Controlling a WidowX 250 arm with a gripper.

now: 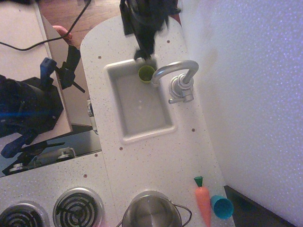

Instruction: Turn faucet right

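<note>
The silver faucet (177, 75) stands on the counter at the right rim of the sink (142, 132). Its arched spout reaches left over the sink's top right corner and ends next to a green cup (146, 74). My black gripper (145, 53) hangs over the sink's top edge, just above the green cup and up-left of the spout. It is blurred and its fingertips look close together. It holds nothing that I can see and is apart from the faucet.
A steel pot (151, 212) sits at the bottom edge. A toy carrot (202, 199) and a blue cup (221, 206) lie at the bottom right. Stove burners (78, 207) are at the bottom left. A white wall (251, 94) bounds the right side.
</note>
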